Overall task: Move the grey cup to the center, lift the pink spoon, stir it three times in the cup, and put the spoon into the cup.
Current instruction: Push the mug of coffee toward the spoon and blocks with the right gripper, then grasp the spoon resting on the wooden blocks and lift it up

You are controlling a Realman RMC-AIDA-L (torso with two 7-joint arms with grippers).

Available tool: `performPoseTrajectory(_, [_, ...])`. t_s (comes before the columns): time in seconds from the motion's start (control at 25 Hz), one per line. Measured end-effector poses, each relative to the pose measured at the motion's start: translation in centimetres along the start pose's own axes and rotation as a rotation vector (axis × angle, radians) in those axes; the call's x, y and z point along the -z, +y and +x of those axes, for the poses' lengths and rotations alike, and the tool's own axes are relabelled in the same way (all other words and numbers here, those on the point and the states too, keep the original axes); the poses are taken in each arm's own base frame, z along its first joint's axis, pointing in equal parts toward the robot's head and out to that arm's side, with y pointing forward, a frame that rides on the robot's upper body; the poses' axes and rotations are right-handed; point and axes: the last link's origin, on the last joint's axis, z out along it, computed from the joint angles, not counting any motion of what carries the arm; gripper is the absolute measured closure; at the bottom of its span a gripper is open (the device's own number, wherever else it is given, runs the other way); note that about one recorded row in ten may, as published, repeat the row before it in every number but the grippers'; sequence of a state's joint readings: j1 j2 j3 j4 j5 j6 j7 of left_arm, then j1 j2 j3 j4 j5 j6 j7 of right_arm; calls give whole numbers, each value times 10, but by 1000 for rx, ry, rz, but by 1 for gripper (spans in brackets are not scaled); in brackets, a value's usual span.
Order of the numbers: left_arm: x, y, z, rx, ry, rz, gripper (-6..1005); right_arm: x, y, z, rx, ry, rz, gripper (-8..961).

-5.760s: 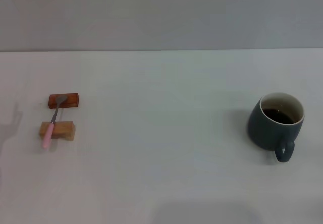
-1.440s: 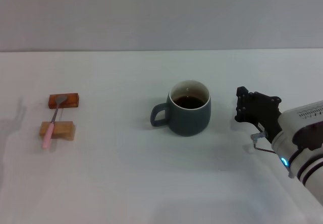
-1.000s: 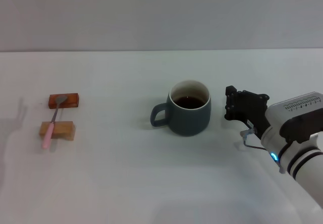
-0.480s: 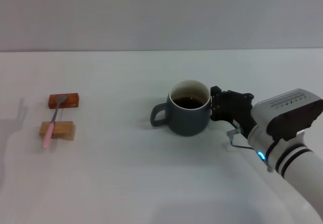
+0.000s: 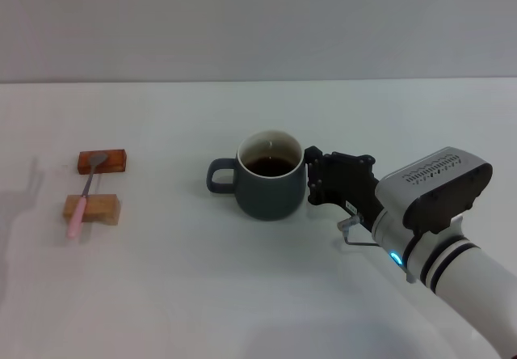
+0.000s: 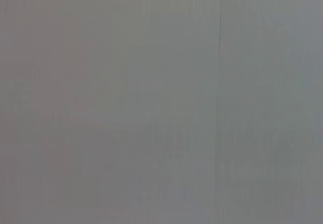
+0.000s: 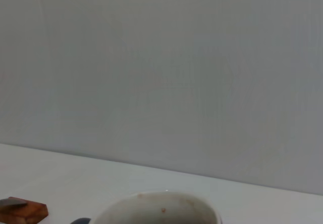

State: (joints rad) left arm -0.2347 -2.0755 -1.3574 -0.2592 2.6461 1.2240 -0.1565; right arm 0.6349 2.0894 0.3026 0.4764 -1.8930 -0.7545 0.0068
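Note:
The grey cup (image 5: pixel 271 187) stands upright near the table's middle, holding dark liquid, with its handle pointing left. My right gripper (image 5: pixel 312 179) presses against the cup's right wall, and its arm reaches in from the lower right. The cup's pale rim (image 7: pixel 160 203) also shows low in the right wrist view. Far to the left lies the pink spoon (image 5: pixel 81 209), its metal bowl on a reddish-brown block (image 5: pixel 113 162) and its handle across a tan block (image 5: pixel 101 208). My left gripper is out of view.
A white table (image 5: pixel 242 294) runs back to a grey wall (image 5: pixel 258 19). The reddish-brown block (image 7: pixel 20 210) also shows in the right wrist view. The left wrist view holds only a plain grey surface.
Over the last second my right gripper has moved left, met the cup's right side and slid the cup left toward the middle. The spoon and blocks have not moved.

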Motion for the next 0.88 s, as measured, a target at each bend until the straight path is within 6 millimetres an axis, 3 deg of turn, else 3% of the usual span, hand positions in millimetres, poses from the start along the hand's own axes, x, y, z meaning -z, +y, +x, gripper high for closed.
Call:
performPoseTrajectory(0.12, [1,-1,0,0,0,2,202,3,-2,2,-4,-6,9,954])
performPoseTrajectory(0.28, [6,-3,-2,-3,-4,4,202,19,-18,7,-9,-58,74,954])
performPoseTrajectory(0.56, [22,-5,-4,-12,-6,-4,204,74,-49,14,-6,-250,223,954])
performPoseTrajectory(0.88, [44,-8,-2,66,16,-25,205,95,-64,22,8,-269,303,954])
